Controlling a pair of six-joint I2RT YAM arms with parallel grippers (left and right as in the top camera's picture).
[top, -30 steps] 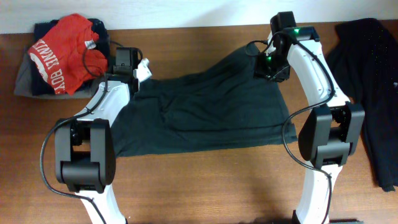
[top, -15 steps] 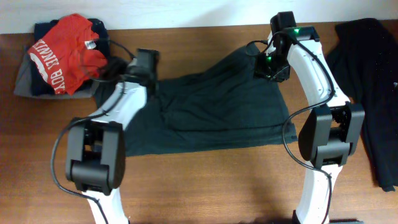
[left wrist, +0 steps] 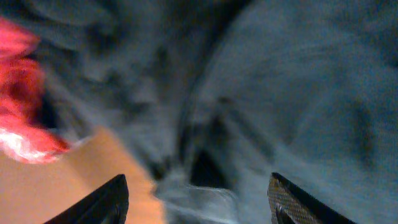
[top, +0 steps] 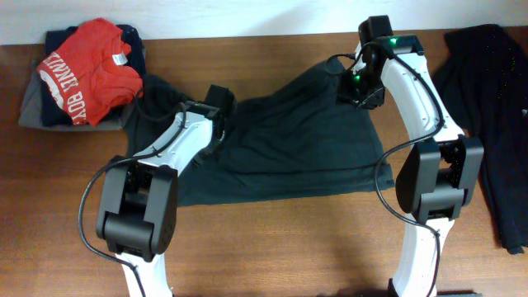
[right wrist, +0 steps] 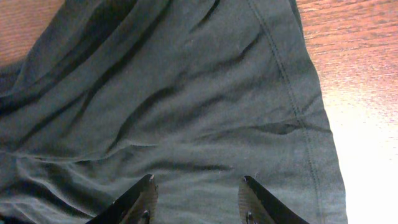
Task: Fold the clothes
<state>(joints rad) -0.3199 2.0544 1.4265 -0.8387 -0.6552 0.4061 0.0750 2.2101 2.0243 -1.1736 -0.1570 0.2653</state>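
Overhead view: left gripper (top: 221,101) has let go of the black T-shirt (top: 289,153) at its 10 o'clock sleeve and swung inward, jaws wide and empty over the cloth. At the shirt's 1 o'clock corner the right gripper (top: 360,87) sits unmoved, jaws parted, nothing pinched. Shirt lies mid-table (top: 272,239), plain side up, rumpled; I'd judge spreading nearly done, no fold begun.

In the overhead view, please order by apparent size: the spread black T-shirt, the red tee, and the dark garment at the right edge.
1. black T-shirt, spread across the middle.
2. dark garment, though the picture's edge cuts it off.
3. red tee, bunched up, clearly smallest.
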